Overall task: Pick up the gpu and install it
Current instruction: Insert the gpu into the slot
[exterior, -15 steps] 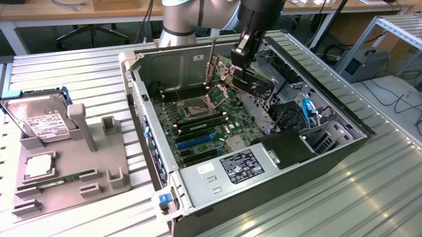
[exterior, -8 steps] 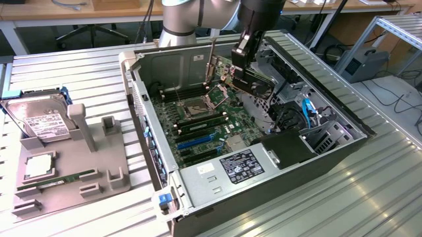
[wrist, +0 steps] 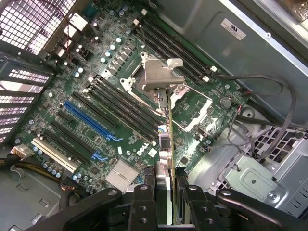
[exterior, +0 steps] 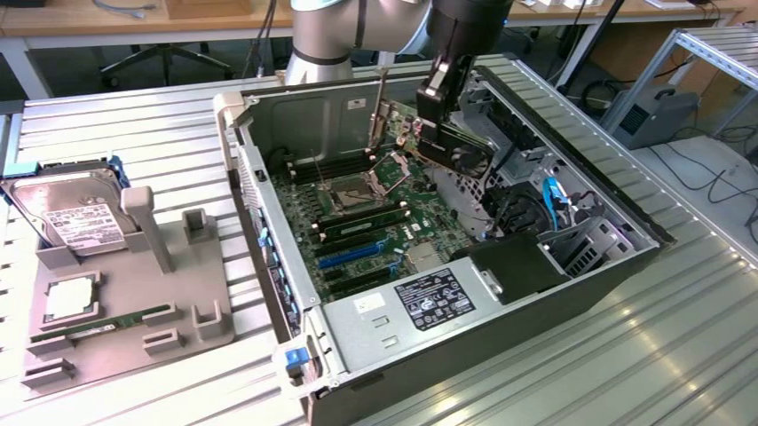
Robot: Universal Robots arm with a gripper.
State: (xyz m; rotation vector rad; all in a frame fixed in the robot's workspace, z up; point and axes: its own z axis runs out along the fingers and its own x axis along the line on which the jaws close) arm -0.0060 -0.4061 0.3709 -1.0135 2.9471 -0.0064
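from outside, the black pincer [exterior: 441, 120] pinches the flat green-and-black gpu card [exterior: 460, 149], hung over the green motherboard [exterior: 367, 222] inside the open grey computer case [exterior: 355, 324]; the wrist view adds it edge-on, long axis running away from the pincer to its silver end bracket [wrist: 160, 77]

Even, diffuse overhead light fell on the ribbed metal desk [exterior: 681, 355], leaving soft pale glare streaks toward the exterior view's right. The open computer case [exterior: 367, 330] shaded its own deeper bays. In the wrist view the motherboard [wrist: 96, 113] was brightly lit, the gpu [wrist: 161, 79] bracket gleamed, and the hand [wrist: 167, 195] appeared dark, almost in silhouette.
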